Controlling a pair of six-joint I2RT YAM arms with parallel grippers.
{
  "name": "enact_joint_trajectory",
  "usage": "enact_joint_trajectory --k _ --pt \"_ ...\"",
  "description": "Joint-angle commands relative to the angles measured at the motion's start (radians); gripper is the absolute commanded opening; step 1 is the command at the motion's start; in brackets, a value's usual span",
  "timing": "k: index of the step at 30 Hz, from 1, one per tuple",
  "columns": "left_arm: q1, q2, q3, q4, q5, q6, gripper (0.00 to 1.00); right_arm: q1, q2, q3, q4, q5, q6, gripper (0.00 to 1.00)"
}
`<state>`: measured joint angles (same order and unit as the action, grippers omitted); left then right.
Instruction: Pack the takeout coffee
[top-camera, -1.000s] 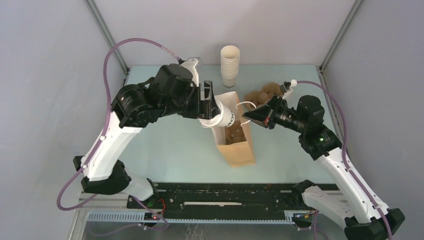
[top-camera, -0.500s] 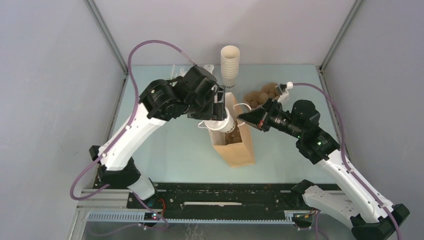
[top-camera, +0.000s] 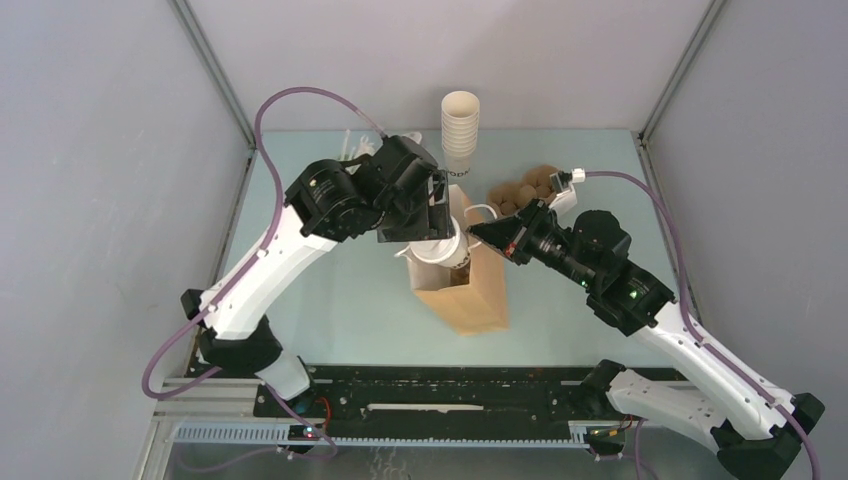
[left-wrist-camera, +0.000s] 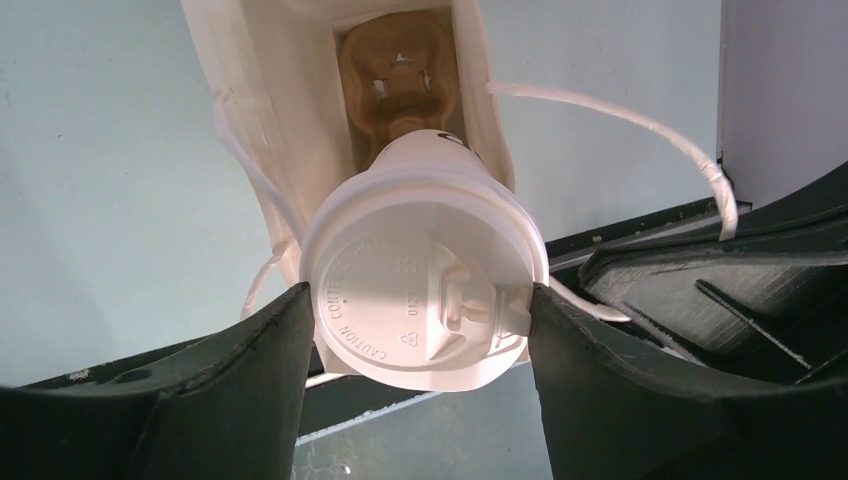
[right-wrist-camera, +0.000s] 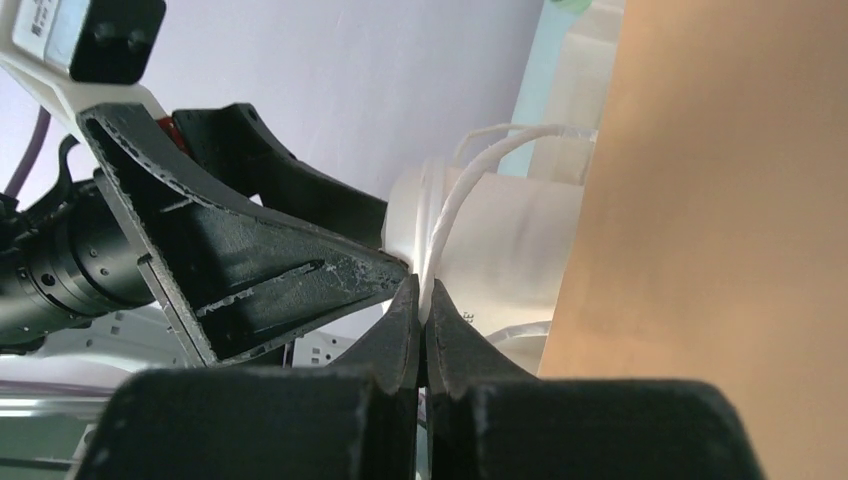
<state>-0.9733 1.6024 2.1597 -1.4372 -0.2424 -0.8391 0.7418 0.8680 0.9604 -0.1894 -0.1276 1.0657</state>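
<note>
Left arm: moved down over the last second, turning the cup slightly and lowering it into the bag's mouth. The left gripper clamps the cup just under the lid, jaws wide around it.
Right arm: edged in toward the bag. The right gripper is pinched fully together on the handle, seemingly to keep the mouth open.
Bag: brown paper, upright, mouth open, with a brown pulp tray at the bottom.
Cup: white paper with a bit of dark print on its side, tilted, base already between the bag's walls, top end above the rim. Packing looks well along; lowering it onto the tray and letting go are left.
Lid: round white plastic, seated all round the rim.
Handle: thin white cord loop, drawn out from the bag's side.
</note>
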Motion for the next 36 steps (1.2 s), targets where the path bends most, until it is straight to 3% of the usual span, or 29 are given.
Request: enact_joint_trajectory --k 1,7,11,21,36 --pt "0.012 -0.08 0.007 0.0 -0.034 -0.028 0.32 0.01 -0.001 0.037 0.067 0.057 0.004 0.0" --pt "0.025 -0.131 0.071 0.012 -0.024 0.012 0.32 0.01 -0.008 0.037 0.028 0.059 -0.01 0.0" --pt "0.01 -0.14 0.003 0.038 0.021 0.003 0.31 0.01 -0.003 0.036 0.038 0.058 0.0 0.0" --pt "-0.046 -0.088 -0.032 0.023 -0.033 -0.031 0.31 0.011 0.001 0.037 0.034 0.083 0.017 0.0" --pt "-0.054 -0.129 -0.28 0.157 0.01 -0.088 0.29 0.011 0.004 0.037 0.034 0.083 0.057 0.0"
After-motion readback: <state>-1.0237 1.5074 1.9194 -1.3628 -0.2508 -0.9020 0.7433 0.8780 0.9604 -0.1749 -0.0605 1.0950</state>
